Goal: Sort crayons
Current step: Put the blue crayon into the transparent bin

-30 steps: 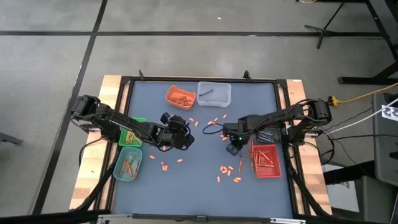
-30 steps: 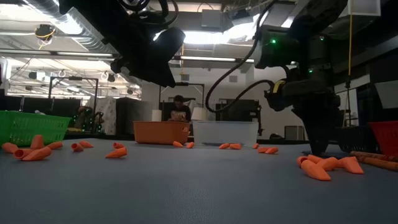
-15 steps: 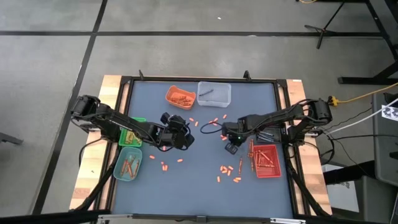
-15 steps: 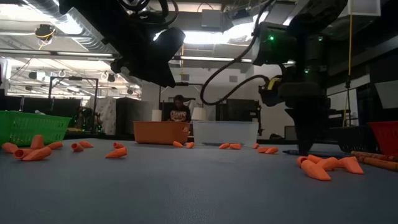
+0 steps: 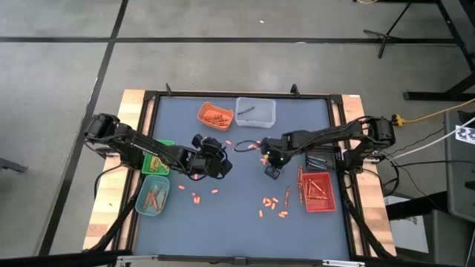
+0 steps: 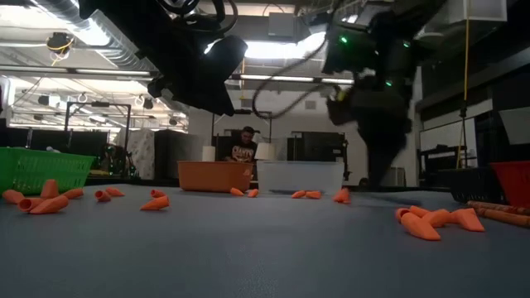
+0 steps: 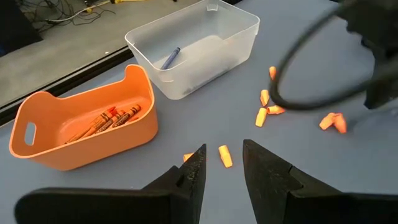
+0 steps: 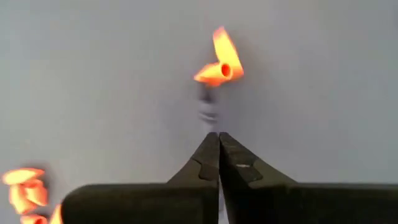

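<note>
- We're mid-sort: short orange eraser caps [image 5: 271, 202] lie scattered across the blue-grey worktop [image 5: 223, 215], crayons already sit in the orange plastic tub [image 7: 81, 124] and the red tray [image 5: 318, 191].
- Our right gripper [image 8: 218, 138] has its jaws pressed together; a pale blurred sliver shows just past the tips, but we can't tell if it's a crayon.
- Our left gripper [image 7: 222, 163] hovers mid-worktop, jaws apart, one orange piece [image 7: 224, 155] below.
- Next, probably: check the right's catch, then carry it to the matching bin.

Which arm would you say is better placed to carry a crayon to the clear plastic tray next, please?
The right, probably. Its claw is shut, seemingly on a thin grey stick, and sits near the clear plastic tray. The left claw hangs open, empty.
</note>
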Available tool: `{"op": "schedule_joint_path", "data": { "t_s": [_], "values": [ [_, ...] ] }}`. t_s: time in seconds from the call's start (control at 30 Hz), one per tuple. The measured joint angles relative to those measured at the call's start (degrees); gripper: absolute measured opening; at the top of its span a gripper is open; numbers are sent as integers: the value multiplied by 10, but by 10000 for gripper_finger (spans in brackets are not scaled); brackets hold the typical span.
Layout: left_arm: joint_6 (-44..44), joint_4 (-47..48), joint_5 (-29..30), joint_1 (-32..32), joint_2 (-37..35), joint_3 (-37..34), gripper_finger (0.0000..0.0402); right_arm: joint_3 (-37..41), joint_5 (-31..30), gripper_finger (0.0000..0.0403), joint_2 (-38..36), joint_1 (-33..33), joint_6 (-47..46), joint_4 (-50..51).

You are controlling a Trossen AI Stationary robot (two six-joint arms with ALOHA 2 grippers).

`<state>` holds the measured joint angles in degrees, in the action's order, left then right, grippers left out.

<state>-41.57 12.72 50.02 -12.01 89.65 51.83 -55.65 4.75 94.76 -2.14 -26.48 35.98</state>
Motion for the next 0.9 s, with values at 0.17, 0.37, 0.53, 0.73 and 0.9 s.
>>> {"op": "schedule_joint_path", "data": {
  "t_s": [0.17,0.37,0.53,0.73,0.9],
  "values": [
    [0,0,0,0,0,0,89,-57,-37,0,0,-39,81,5],
    [-3,-2,-1,0,0,0,89,-125,-108,0,0,-92,165,4],
    [-3,-5,-2,0,0,0,89,-145,-86,0,0,-124,190,6],
    [14,-43,-68,0,0,0,89,-145,22,0,0,-123,214,47],
    [115,-187,-174,0,30,1,89,-145,21,0,0,-126,247,118]
  ]
}}
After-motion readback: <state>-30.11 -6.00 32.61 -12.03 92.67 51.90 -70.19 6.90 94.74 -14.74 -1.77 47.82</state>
